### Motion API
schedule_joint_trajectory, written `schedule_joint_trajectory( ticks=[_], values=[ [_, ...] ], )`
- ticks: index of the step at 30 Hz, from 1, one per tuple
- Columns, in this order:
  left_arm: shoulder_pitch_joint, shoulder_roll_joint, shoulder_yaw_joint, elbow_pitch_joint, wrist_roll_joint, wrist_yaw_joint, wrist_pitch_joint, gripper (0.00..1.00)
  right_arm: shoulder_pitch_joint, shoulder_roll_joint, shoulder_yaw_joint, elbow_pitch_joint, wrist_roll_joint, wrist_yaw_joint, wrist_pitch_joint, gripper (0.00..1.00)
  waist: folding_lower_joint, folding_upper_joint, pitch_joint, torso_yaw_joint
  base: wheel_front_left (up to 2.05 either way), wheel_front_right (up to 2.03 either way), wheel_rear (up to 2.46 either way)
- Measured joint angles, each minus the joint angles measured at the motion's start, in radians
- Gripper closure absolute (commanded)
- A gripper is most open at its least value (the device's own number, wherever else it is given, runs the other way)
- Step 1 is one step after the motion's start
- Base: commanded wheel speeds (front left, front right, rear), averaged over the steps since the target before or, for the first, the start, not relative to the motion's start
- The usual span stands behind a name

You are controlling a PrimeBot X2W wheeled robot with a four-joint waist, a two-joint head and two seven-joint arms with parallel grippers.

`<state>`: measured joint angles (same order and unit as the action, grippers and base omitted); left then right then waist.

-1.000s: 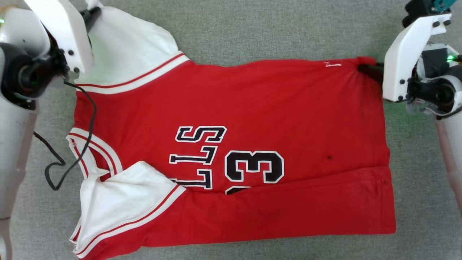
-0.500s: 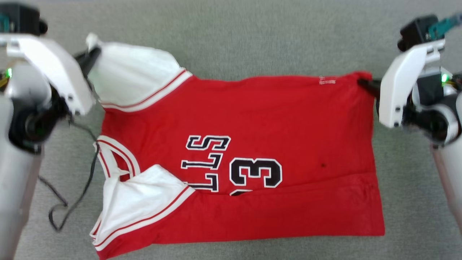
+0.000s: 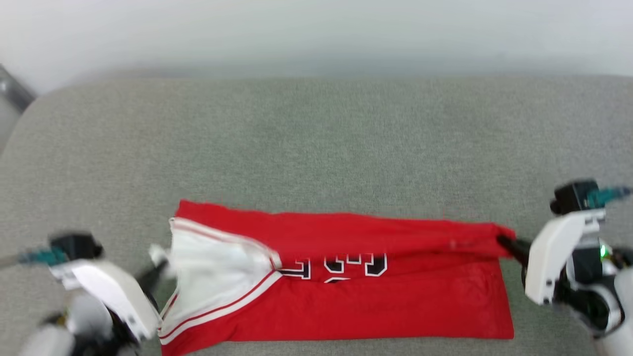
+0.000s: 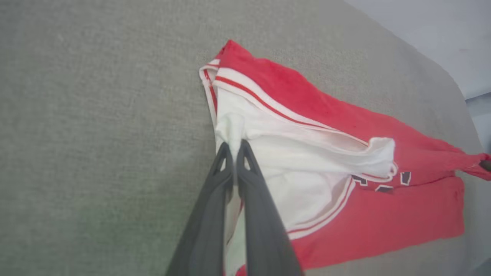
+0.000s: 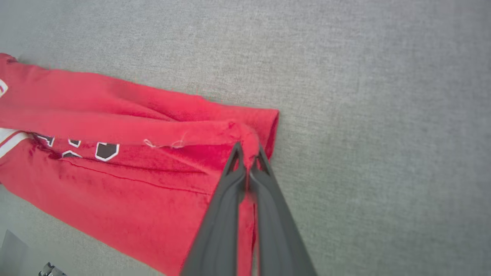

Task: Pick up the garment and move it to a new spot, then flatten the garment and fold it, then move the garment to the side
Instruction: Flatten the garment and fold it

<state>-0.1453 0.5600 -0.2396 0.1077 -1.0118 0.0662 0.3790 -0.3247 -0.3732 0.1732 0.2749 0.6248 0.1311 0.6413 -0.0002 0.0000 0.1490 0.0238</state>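
Grey fabric tabletop (image 3: 316,148); left end effector (image 4: 233,147) and right end effector (image 5: 248,151) clamp the red white-sleeved jersey garment (image 3: 395,306) by its edge, likely for folding.

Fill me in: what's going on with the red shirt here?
The robot is mid-fold on the red jersey, which lies on a grey fabric surface. The fingers of its left gripper pinch the white sleeve; those of its right gripper pinch a red hem corner. The edge between them is pulled taut and raised over the shirt, covering part of the black lettering.
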Motion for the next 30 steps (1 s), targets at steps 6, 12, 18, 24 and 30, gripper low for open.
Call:
schedule_joint_trajectory(
  ticks=[6,12,18,24,30],
  values=[
    [0.111,-0.059,-0.019,0.037,-0.018,0.010,-0.041,0.73,0.125,0.049,-0.037,0.059,0.001,0.000,-0.082,0.00,0.0000,0.0000,-0.028,-0.005,0.00,0.00,0.00],
    [0.143,-0.072,-0.016,0.020,0.057,0.016,-0.179,0.00,0.173,0.063,-0.039,0.057,0.020,0.000,-0.178,0.00,0.0000,0.0000,-0.054,-0.027,0.00,0.00,0.00],
    [0.132,-0.094,-0.009,-0.087,0.190,0.043,-0.379,0.00,0.206,0.031,-0.094,-0.032,0.031,0.000,-0.178,0.00,0.0000,0.0000,-0.089,-0.047,0.00,0.00,0.00],
    [0.115,-0.122,-0.031,-0.159,0.302,0.091,-0.493,0.00,0.210,-0.004,-0.179,-0.100,0.021,0.000,-0.034,0.00,0.0000,0.0000,-0.137,-0.055,0.00,0.00,0.00],
    [0.114,-0.149,-0.063,-0.183,0.405,0.159,-0.564,0.00,0.216,0.002,-0.257,-0.160,-0.008,0.000,0.187,0.00,0.0001,0.0000,-0.162,-0.022,0.00,0.00,0.00]
  ],
)
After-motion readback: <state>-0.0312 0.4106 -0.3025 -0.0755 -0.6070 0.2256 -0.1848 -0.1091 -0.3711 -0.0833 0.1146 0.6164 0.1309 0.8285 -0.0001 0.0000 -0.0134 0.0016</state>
